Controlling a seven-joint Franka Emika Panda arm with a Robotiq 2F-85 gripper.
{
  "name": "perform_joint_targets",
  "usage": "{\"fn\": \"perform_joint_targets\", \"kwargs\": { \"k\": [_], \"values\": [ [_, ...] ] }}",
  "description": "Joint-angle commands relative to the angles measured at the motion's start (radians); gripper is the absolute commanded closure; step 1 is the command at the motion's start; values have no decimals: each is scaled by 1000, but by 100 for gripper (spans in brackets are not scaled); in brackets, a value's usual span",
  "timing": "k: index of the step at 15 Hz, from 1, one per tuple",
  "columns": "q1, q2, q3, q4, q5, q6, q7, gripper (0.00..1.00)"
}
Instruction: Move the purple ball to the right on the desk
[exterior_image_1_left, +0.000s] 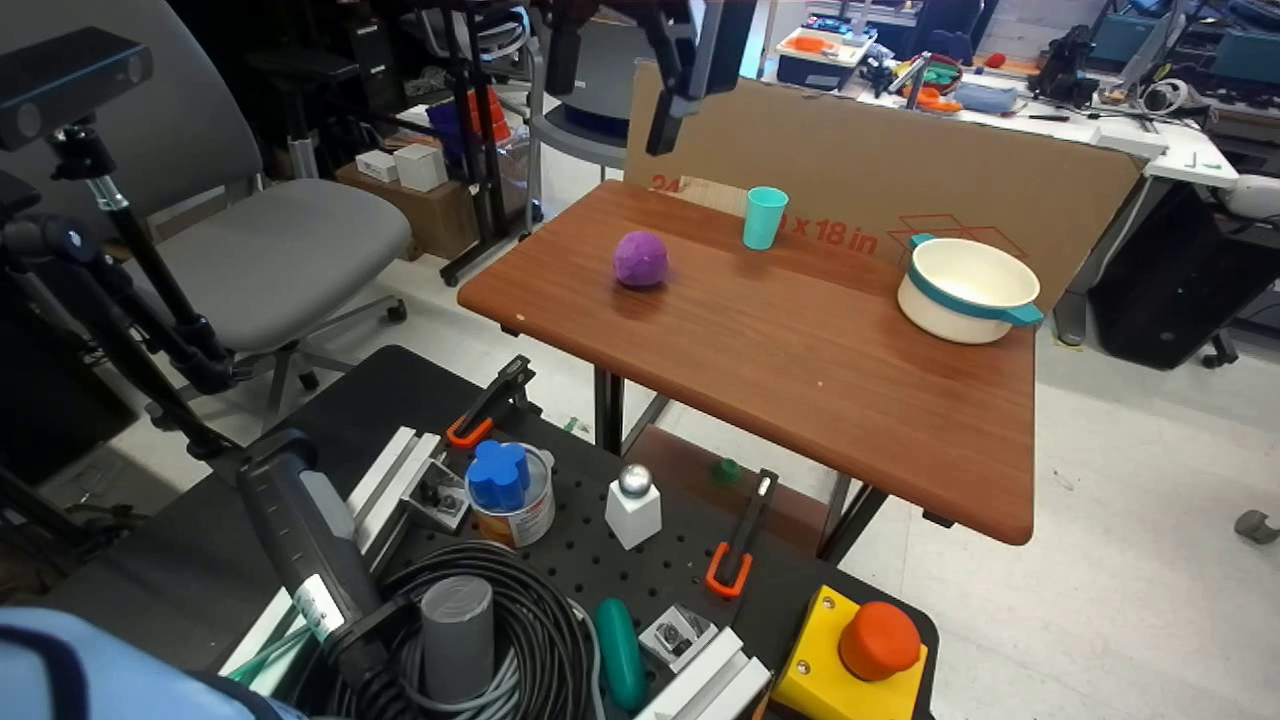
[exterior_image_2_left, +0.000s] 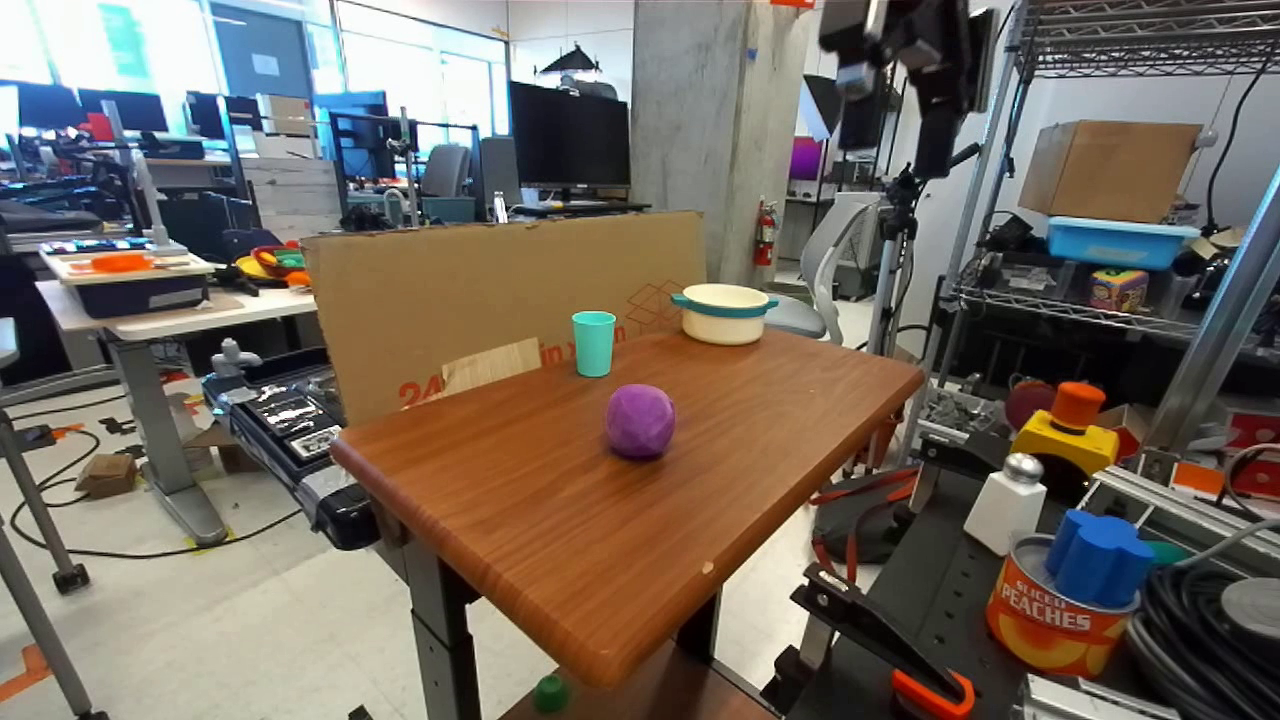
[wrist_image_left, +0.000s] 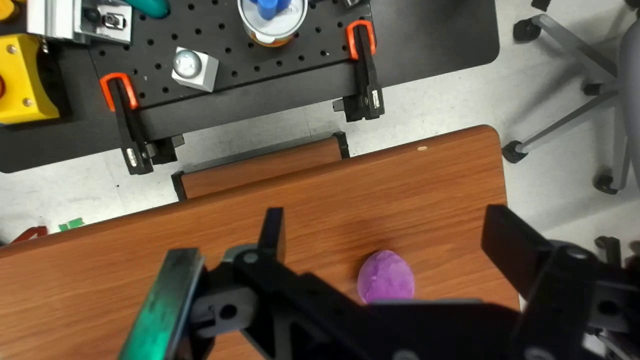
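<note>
Nearest the lens in the wrist view, the end effector (wrist_image_left: 385, 227) has its jaws spread wide and grips nothing. Between them, seen well below, the purple ball (wrist_image_left: 385, 276) rests on the reddish-brown tabletop (exterior_image_1_left: 780, 350), partly hidden by the end effector's black body. Both exterior views show the end effector high up and well apart from the ball, so the coming move turns on that drop: the ball lies downward from it, roughly midway between the jaws as the wrist view shows it. Whether it lies straight beneath, I cannot tell. Being round, the ball has no long axis, so the wrist's turn should matter little; rolling away at an uneven touch seems the likelier trouble.

Outward from the ball, a teal cup (exterior_image_1_left: 765, 218) stands upright near it, toward the cardboard panel (exterior_image_1_left: 860, 150) along the back edge. Well apart, toward the opposite end, sits a white bowl (exterior_image_1_left: 945, 315) with teal handles; facing the tabletop from the black bench (wrist_image_left: 435, 40), that end is the right, so I judge the ball should travel that way, a step not yet done. On the bench, orange-tipped clamps (wrist_image_left: 368, 72) and a peach can (exterior_image_2_left: 1060, 605) stand aside.
</note>
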Motion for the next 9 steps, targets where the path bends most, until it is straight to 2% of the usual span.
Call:
{"fn": "perform_joint_targets", "kwargs": {
  "k": [1,5,9],
  "values": [
    [36,146,48,18,-27,156,41,0],
    [53,302,70,55,-72,322,106,0],
    [60,445,57,129,-208,411,239,0]
  ]
}}
